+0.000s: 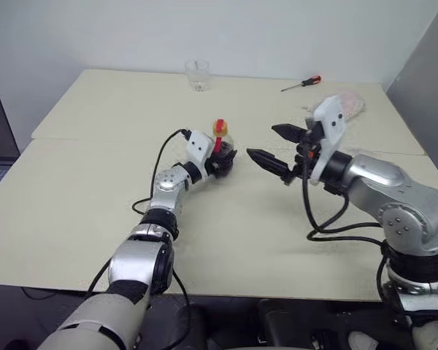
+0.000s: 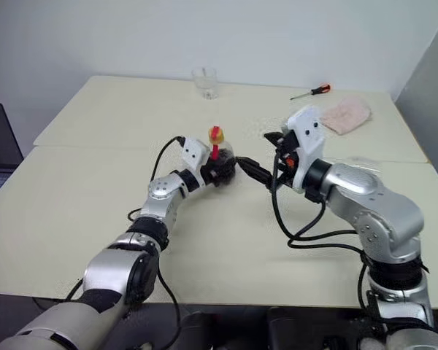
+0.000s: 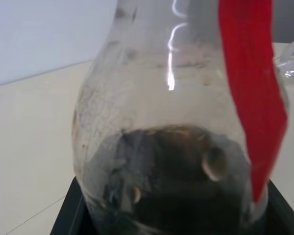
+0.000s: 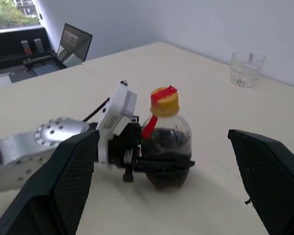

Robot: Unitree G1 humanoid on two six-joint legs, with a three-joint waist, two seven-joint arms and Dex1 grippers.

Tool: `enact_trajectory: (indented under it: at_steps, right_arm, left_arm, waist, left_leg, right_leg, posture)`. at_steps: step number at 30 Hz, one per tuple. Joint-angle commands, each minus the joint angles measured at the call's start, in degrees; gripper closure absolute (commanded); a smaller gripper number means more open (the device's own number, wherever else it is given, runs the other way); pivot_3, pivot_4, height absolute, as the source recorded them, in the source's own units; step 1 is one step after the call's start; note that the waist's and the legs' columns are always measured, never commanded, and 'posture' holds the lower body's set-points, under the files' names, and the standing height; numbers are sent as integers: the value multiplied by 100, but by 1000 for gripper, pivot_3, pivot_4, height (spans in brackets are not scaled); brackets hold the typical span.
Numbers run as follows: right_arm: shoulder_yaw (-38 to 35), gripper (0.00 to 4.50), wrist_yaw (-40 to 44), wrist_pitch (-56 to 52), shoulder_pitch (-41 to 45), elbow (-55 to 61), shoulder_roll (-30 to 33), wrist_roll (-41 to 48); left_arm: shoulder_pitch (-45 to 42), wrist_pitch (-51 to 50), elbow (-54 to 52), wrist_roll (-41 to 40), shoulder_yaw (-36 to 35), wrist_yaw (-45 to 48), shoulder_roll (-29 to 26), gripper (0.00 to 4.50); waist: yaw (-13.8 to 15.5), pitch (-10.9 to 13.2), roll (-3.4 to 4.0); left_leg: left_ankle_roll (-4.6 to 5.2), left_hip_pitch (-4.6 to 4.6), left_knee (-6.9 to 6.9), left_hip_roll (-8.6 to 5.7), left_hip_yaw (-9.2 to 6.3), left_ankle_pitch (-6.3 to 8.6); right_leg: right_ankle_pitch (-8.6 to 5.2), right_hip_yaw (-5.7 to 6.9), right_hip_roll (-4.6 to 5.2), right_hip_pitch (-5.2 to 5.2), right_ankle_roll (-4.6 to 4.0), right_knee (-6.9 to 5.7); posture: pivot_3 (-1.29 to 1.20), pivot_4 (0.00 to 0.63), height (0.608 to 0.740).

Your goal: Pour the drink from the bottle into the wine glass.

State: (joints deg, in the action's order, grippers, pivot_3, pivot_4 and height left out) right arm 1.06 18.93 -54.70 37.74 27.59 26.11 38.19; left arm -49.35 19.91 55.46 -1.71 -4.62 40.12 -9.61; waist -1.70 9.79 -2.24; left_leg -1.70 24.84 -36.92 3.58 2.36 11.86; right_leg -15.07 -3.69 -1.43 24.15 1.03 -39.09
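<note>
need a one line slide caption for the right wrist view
Left gripper clamps the capped bottle above the table, framed by the open right gripper.

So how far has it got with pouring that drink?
Early days. Done: the left gripper has closed around the bottle, held upright above the table. In hand: the open right gripper sits near its yellow-and-red cap, still on. Left: uncapping and pouring; the drink remains inside.

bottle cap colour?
Yellow with a red strip across the bottle cap; clearest in the right wrist view.
</note>
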Motion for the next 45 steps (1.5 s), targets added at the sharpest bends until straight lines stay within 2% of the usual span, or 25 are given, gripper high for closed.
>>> enact_trajectory:
  at_steps: [1, 2, 7, 13, 16, 25, 44, 45]
  right_arm:
    - [-45, 0, -295, -214, 421, 12, -157, -93]
    - [-59, 0, -338, -294, 501, 21, -207, -72]
    - [22, 0, -462, -627, 598, 86, -265, -113]
    - [3, 0, -385, -1032, 664, 136, -401, 96]
    - [-52, 0, -346, -1193, 682, 175, -441, 214]
    - [3, 0, -588, -1105, 726, -157, -714, -79]
    - [-110, 0, -792, -1344, 692, -327, -1430, -68]
    - [-116, 177, -801, -1353, 692, -323, -1445, -74]
  left_arm:
    - [1215, -1105, -2681, -157, 418, -151, 185, 2504]
    - [1600, -1568, -3383, -232, 490, -254, 243, 2510]
    - [2723, -3239, -5571, -490, 861, -629, 400, 2557]
    - [2774, -4543, -6467, -705, 887, -1051, 409, 2581]
    - [2684, -4852, -6630, -762, 901, -1083, 299, 2598]
    - [2604, -4852, -6775, -593, 1331, -1005, -141, 2683]
    - [2614, -4252, -6681, -315, 1449, -1294, -210, 2892]
    - [2621, -4238, -6683, -312, 1451, -1299, -205, 2906]
  waist:
    - [-25, -3, 5]
    - [-23, -4, 7]
    - [-1, -5, 9]
    - [-8, -5, 9]
    - [-12, -5, 9]
    - [-18, -5, 9]
    - [-15, -5, 9]
    - [-15, -5, 9]
  left_leg:
    - [0, 0, -1, 1, 1, 0]
    - [0, -3, 1, 5, 1, 0]
    - [0, -3, -4, 0, -15, 0]
    - [1, -5, -9, -13, -24, -1]
    - [1, -5, -7, -12, -34, -1]
    - [1, -5, -4, -6, -37, -1]
    - [1, -4, -1, -5, -36, -1]
    - [1, -3, -1, -5, -36, -1]
  right_leg:
    - [0, -3, 5, 0, 0, -1]
    - [0, -12, 11, 1, 0, -4]
    - [-2, -9, 25, -5, 3, -21]
    - [-3, 0, 21, -6, 4, -30]
    - [-2, 0, 12, -4, 3, -29]
    - [-3, -2, 4, -4, 2, -28]
    - [-3, -2, 5, -3, 1, -23]
    - [-3, -3, 6, -3, 1, -23]
  posture:
    - [0, 150, 740]
    - [0, 150, 740]
    - [0, 150, 740]
    - [0, 150, 740]
    - [0, 150, 740]
    - [0, 150, 740]
    - [0, 150, 740]
    - [0, 150, 740]
